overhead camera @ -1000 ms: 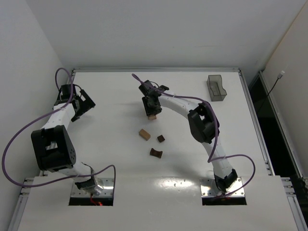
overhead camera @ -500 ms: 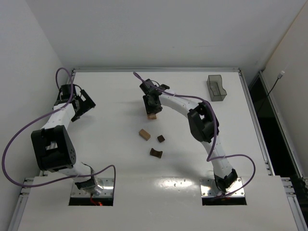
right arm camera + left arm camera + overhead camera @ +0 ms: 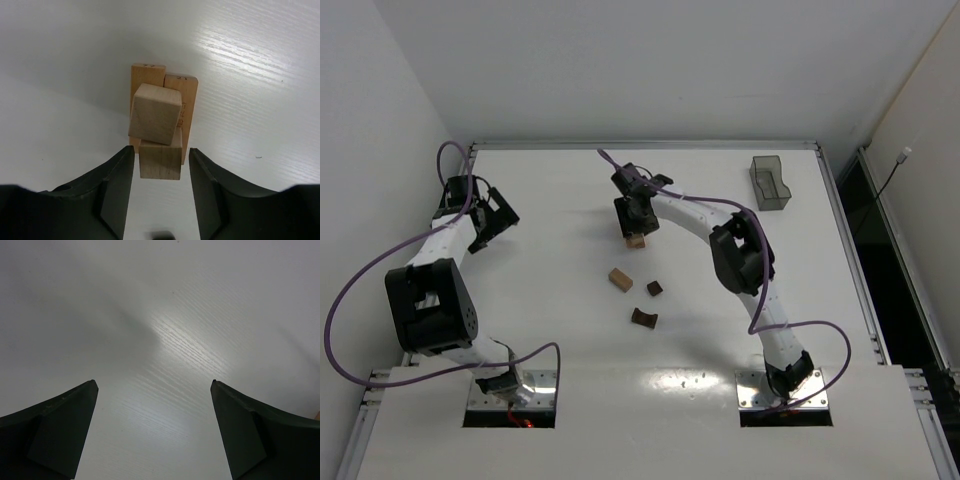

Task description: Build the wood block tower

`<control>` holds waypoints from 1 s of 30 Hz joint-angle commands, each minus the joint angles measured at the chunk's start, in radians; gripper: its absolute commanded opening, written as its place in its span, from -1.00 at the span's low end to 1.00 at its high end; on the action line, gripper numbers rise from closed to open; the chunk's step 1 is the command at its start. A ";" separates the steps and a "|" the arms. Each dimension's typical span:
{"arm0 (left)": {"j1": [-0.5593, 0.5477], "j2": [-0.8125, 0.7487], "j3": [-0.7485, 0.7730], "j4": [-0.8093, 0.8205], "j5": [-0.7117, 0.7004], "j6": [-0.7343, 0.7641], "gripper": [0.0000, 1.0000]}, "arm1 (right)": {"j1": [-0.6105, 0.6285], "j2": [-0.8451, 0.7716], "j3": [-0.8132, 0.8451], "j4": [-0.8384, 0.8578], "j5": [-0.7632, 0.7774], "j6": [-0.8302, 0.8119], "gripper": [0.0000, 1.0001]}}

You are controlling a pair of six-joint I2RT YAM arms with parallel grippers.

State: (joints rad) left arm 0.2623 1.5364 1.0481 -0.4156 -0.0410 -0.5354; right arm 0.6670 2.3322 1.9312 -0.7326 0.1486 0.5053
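The right jaws [image 3: 161, 150] stand part open, one finger on each side of a light tan cube [image 3: 160, 164]. A thin strip of the white counter [image 3: 250, 75] shows between the cube and each finger, so they are not gripping it. That cube is part of the wood block tower [image 3: 636, 240], which sits directly between the fingertips and just beyond them.

Four blocks can be counted in the tower from the right wrist view:
- the cube between the jaws
- a second tan cube [image 3: 156, 112] just beyond it, turned a little askew and overlapping it
- two tan bars [image 3: 147, 74] and [image 3: 189, 100] beneath the cubes, lying side by side, touching, and reaching farther past the tips

The askew cube sits higher of the two cubes.

Outward from the right jaws, on the side toward the arm bases, three loose blocks lie apart from one another and from the tower. They are one tan block [image 3: 620, 279], one small dark brown cube [image 3: 654, 288] and one dark brown arch piece [image 3: 643, 318]. Well off to the right of the jaws stands one clear grey bin [image 3: 771, 183].

The left jaws [image 3: 155, 385] are spread wide and hold nothing, with only bare counter between the fingers. They hang well apart from the tower, far off on its left side.
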 commanded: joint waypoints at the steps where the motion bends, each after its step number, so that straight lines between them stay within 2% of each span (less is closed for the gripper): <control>1: 0.012 -0.001 0.023 0.023 0.010 0.002 0.90 | -0.006 0.016 0.035 0.027 -0.020 -0.013 -0.07; 5: 0.012 -0.001 0.023 0.023 0.010 0.002 0.90 | -0.006 0.016 0.035 0.036 -0.020 -0.022 0.21; 13: 0.012 -0.010 0.023 0.032 0.020 0.011 0.90 | -0.006 -0.063 0.011 0.047 -0.064 -0.094 0.27; 17: 0.012 -0.042 0.004 0.032 0.029 0.020 0.90 | 0.003 -0.236 -0.128 0.160 -0.124 -0.184 0.33; 20: 0.002 -0.082 -0.031 0.041 0.047 0.057 0.90 | 0.003 -0.414 -0.311 0.239 -0.165 -0.313 0.51; 23: -0.044 -0.116 -0.060 0.063 0.072 0.109 0.90 | -0.006 -0.560 -0.421 0.259 -0.234 -0.393 0.51; 24: -0.063 -0.137 -0.072 0.063 0.060 0.123 0.90 | -0.006 -0.586 -0.440 0.248 -0.298 -0.446 0.51; 27: -0.127 -0.171 -0.085 0.087 0.030 0.137 0.90 | -0.017 -0.665 -0.512 0.239 -0.406 -0.511 0.34; 30: -0.150 -0.182 -0.085 0.087 0.018 0.137 0.90 | 0.034 -0.689 -0.560 0.257 -0.435 -0.563 0.27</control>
State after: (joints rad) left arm 0.1287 1.3926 0.9646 -0.3771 -0.0082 -0.4252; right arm 0.6670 1.6356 1.4246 -0.5102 -0.1768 0.0532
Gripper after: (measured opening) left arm 0.949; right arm 0.646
